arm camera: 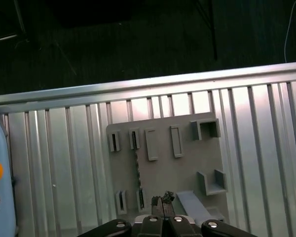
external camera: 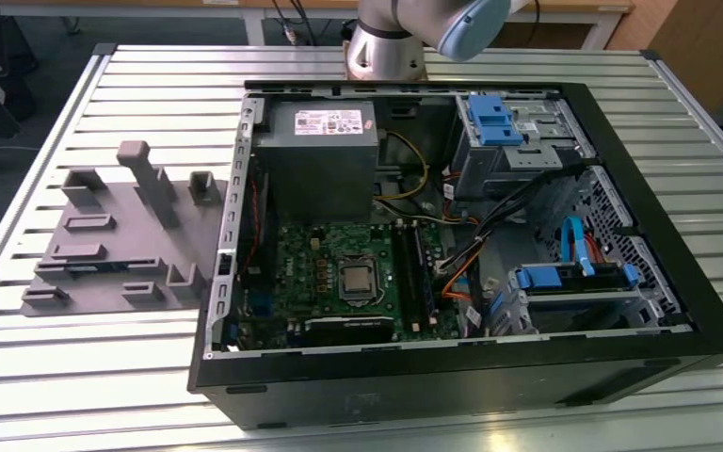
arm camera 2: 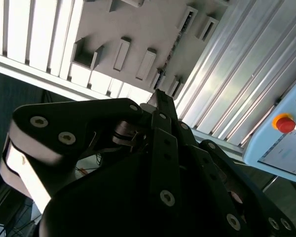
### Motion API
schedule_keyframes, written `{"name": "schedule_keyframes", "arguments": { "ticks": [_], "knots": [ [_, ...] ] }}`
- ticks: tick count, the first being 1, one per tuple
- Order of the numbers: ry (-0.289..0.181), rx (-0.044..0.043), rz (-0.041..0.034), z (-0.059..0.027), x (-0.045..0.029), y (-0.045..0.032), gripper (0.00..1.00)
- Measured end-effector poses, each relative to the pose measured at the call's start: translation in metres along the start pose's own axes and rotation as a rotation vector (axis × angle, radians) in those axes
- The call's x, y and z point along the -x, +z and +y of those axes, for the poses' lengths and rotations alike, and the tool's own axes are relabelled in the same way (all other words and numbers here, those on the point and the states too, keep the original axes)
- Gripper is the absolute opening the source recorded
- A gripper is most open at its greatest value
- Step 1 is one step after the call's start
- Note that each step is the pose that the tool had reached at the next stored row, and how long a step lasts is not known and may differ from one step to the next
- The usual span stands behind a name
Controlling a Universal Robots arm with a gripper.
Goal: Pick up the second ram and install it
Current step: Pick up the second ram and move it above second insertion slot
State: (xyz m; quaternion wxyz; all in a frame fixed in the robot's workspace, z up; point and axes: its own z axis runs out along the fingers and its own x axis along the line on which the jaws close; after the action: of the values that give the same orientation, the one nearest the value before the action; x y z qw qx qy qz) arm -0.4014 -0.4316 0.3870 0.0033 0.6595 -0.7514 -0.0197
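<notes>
I see the ram (arm camera: pixel 136 170) edge-on from above: a thin, dark, notched strip standing upright on its long edge in the fixture (arm camera: pixel 187 163). It bridges two slotted blocks (arm camera: pixel 134 139) — one by the fixture's edge nearest the table (arm camera: pixel 266 148) rim, one toward the opposite edge — a row in from a side edge. I can't tell its colour.

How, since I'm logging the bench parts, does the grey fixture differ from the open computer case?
The grey fixture is pale; the computer case is black. The fixture is a low plate with upright pegs and slots; the case is a deep open box holding a motherboard and power supply. The case is much larger than the fixture beside it. Both rest on the slatted metal table.
</notes>
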Motion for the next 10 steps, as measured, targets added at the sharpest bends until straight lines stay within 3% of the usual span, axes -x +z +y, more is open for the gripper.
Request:
{"name": "schedule_keyframes", "arguments": {
  "ticks": [10],
  "knots": [
    [-0.002,0.0002,0.0002,0.0001,0.0,-0.0001,0.11]
  ]
}}
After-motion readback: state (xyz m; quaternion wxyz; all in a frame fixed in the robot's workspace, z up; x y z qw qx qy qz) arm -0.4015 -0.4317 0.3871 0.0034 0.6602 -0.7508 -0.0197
